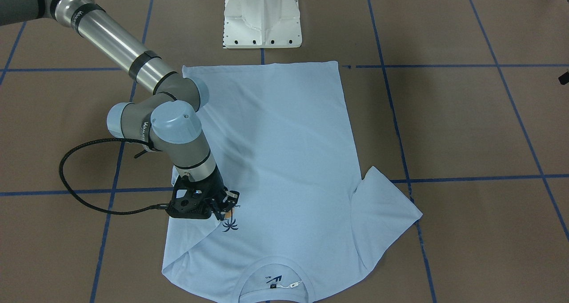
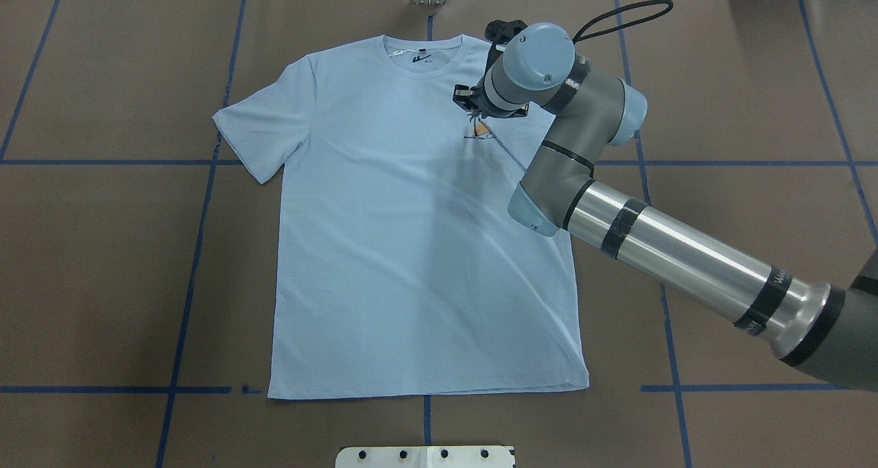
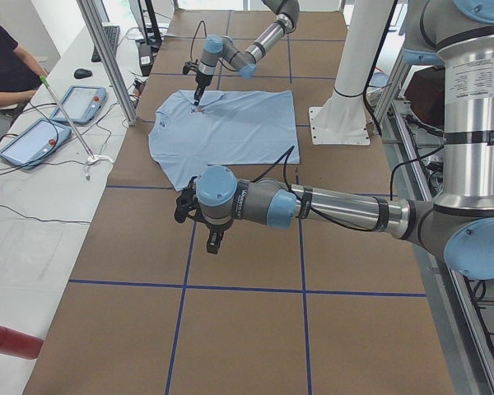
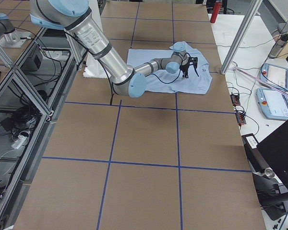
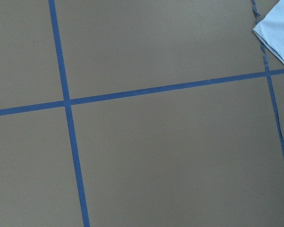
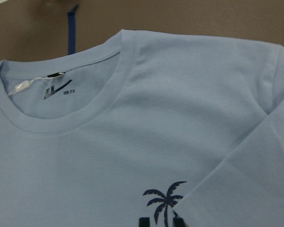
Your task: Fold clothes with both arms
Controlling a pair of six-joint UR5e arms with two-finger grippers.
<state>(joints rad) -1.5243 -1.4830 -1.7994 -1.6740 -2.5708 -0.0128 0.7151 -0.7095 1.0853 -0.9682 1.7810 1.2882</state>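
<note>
The pale blue T-shirt (image 1: 284, 161) lies flat on the brown table, collar (image 1: 275, 285) away from the robot; it also shows in the overhead view (image 2: 411, 248). Its sleeve on the robot's right (image 6: 246, 189) is folded in over the chest. The other sleeve (image 2: 264, 125) lies spread out. My right gripper (image 1: 229, 207) hangs just over the palm-tree print (image 6: 163, 201), fingers a narrow gap apart with the print showing between them, holding nothing. My left gripper (image 3: 214, 243) hovers over bare table beside the spread sleeve (image 5: 279, 33); I cannot tell if it is open or shut.
The white pedestal (image 1: 262, 18) stands at the shirt's hem side. Blue tape lines (image 5: 68, 142) cross the table. A side desk with tablets (image 3: 58, 115) and a seated person (image 3: 4, 66) lie beyond the collar end. A red cylinder (image 3: 8, 341) lies on that desk.
</note>
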